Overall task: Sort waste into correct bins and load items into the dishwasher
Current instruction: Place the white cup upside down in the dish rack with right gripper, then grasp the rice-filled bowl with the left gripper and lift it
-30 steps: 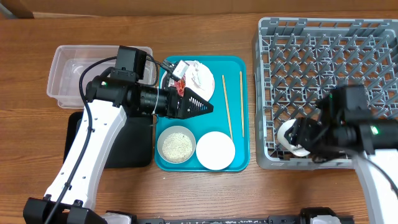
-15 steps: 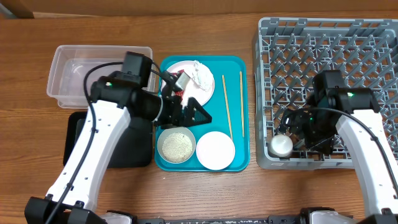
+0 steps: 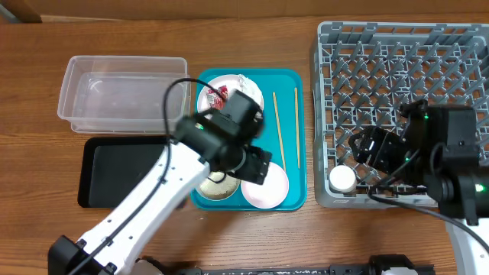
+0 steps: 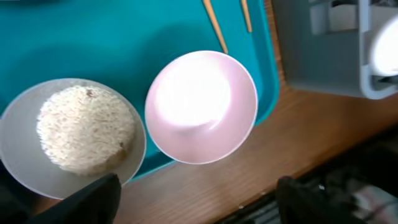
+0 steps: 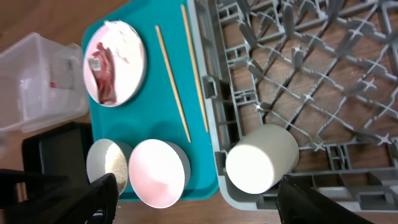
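The rice (image 4: 84,127) fills the rice bowl (image 4: 15,155), which sits just ahead of the left gripper (image 4: 199,199), off toward one finger. Touching it, straight ahead of the gap between the fingers, is the empty pink bowl (image 4: 201,106). Beyond that bowl, farther from the gripper, the two chopsticks (image 4: 214,25) lie side by side and apart. All of these rest on the teal tray (image 4: 93,43).

The left gripper is spread wide and holds nothing; both dark fingertips show at the bottom edge of the wrist view, over the near rim of the teal tray and the bench (image 4: 298,143).

At the far end of the teal tray from that gripper, the plate (image 3: 216,85) carries the red wrapper (image 3: 214,98) and the crumpled tissue (image 3: 246,90), which lie apart.

The cup (image 5: 261,158) sits in the near corner of the rack (image 5: 298,74), just ahead of the right gripper (image 5: 199,202), with its closed base turned to the wrist camera. I cannot tell whether it stands fully inverted or leans. The right gripper is also spread wide and empty, hanging above the rack's near edge, with the cup closer to one finger than the other.

Well away from both grippers, past the teal tray from the rack, the tub (image 3: 122,103) and the black tray (image 3: 122,172) sit next to each other on the bench. Nothing shows inside either.
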You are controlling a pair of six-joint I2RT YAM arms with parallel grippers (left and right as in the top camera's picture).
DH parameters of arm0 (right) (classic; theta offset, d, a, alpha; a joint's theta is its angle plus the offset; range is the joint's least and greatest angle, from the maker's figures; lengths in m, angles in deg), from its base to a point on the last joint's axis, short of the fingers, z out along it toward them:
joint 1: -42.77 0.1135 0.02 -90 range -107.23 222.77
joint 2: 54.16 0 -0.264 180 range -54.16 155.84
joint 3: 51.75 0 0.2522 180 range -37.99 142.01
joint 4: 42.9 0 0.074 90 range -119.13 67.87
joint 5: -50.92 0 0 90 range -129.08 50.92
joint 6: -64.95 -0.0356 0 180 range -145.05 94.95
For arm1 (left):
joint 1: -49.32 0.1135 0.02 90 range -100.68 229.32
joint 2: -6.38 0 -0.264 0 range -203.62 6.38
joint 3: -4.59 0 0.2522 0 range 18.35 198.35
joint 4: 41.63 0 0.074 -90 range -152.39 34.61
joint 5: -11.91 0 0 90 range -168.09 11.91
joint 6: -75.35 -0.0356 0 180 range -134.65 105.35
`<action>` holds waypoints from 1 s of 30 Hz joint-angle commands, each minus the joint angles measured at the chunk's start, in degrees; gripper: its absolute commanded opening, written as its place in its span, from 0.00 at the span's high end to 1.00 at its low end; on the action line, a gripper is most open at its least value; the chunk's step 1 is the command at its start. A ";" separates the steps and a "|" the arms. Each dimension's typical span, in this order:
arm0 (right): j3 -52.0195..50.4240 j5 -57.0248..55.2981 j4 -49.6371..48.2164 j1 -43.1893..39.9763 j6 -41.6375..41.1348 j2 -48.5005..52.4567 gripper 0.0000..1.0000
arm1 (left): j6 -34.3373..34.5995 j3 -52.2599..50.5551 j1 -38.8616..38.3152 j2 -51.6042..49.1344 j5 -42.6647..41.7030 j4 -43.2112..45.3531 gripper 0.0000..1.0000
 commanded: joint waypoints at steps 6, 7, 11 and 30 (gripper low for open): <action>1.51 0.72 -0.28 -0.11 0.28 -1.66 0.16 | 7.91 -6.49 -11.06 -0.24 20.13 8.37 0.25; 1.51 0.72 -0.31 -0.11 0.28 -1.66 0.16 | 7.91 -7.39 -11.39 -0.24 20.06 9.42 0.27; 1.51 0.72 -0.28 -0.11 0.28 -1.66 0.15 | 12.50 -9.57 -11.39 -0.24 24.68 7.58 0.36; 1.51 0.70 -0.13 -0.11 0.28 -1.66 0.11 | 2.01 -24.74 -5.64 -0.24 13.44 17.05 0.43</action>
